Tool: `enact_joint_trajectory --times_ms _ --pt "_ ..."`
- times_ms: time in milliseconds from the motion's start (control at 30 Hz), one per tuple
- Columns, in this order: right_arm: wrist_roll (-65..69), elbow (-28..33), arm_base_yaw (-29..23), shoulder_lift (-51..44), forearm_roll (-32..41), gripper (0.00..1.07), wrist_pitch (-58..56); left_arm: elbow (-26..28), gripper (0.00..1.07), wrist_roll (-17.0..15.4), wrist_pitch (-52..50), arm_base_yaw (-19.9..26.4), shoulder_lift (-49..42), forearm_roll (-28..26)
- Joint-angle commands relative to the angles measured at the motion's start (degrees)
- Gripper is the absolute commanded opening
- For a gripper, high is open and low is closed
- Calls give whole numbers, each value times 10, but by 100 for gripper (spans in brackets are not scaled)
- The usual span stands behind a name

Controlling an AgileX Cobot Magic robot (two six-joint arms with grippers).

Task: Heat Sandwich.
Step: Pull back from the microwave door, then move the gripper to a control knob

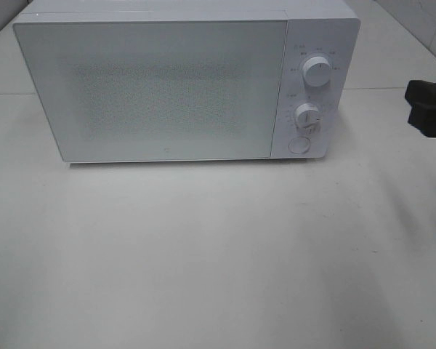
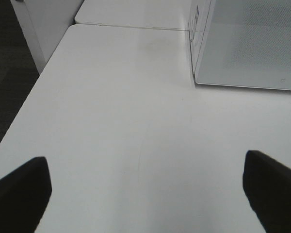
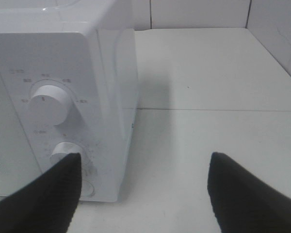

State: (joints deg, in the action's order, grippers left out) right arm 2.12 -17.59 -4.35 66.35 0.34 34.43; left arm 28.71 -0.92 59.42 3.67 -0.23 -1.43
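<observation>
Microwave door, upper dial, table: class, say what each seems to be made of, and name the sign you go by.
Microwave door: probably glass or glossy plastic, white; a fine dot screen shows through it. Upper dial: likely moulded plastic, smooth white, soft highlight. Table: perhaps laminate or painted board; flat white, dull sheen, a seam line.

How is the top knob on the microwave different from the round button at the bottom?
The top knob sticks out; the button lies almost flat. The top knob has tiny marks printed around it; the button has none. The top knob sits highest, the button lowest, with a second knob between them. Both are round, white, and on the microwave's front.
</observation>
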Motion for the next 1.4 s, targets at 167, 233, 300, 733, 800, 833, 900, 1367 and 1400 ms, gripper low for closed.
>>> enact_joint_trajectory --times_ms 167,233,300,733,800,833,900,1367,1400 --pt "-84 11 -85 69 76 71 89 -3 100 3 -2 0 -14 -5" --pt "-104 11 -122 91 123 71 117 -3 100 3 -2 0 -14 -5" --pt "-119 11 -146 105 162 71 140 -3 100 3 -2 0 -14 -5" --pt "-171 11 -306 202 344 71 280 -3 100 3 -2 0 -14 -5" --pt "-171 11 -339 222 382 71 299 -3 100 3 -2 0 -14 -5" --pt "-171 11 -339 222 382 71 299 -3 100 3 -2 0 -14 -5" --pt "-171 11 -360 234 414 71 311 -3 100 3 -2 0 -14 -5" --pt "-172 9 -470 288 529 71 370 -3 100 3 -2 0 -14 -5" --pt "-174 9 -471 291 530 71 371 -3 100 3 -2 0 -14 -5"
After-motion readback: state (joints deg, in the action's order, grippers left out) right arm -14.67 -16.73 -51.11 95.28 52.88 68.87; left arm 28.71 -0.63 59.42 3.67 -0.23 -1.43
